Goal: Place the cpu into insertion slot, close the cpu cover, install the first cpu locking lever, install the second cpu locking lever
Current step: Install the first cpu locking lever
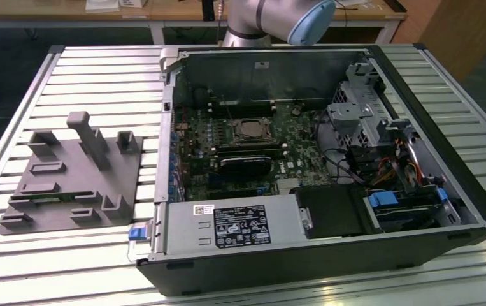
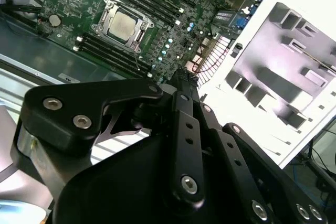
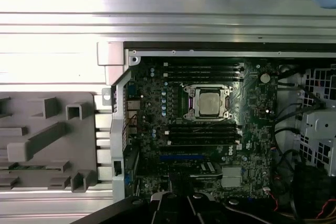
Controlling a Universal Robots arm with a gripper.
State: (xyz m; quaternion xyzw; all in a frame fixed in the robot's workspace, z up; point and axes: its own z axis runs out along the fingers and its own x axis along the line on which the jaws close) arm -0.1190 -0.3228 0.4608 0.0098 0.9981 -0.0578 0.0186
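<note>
Cpu point(image 3: 209, 102) seated, gripper point(image 2: 181, 76) well apart from it.
From the exterior view's left we pass the grey fixture point(image 1: 71, 175), then the open case point(image 1: 446, 185): there the cpu lies on the green board point(image 3: 157, 129), framed by the cpu cover point(image 3: 191, 104), while our gripper hangs empty, pressed together.

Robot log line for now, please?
small square silver chip: seated on green board | silvery frame plate: flat around chip | black pincer: clear of both

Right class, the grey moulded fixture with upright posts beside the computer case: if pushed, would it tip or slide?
Probably slide, not tip: the grey moulded fixture has a broad flat base lying on the slatted metal table. It looks rigid, likely light plastic. Pushing its tall post might rock it.
</note>
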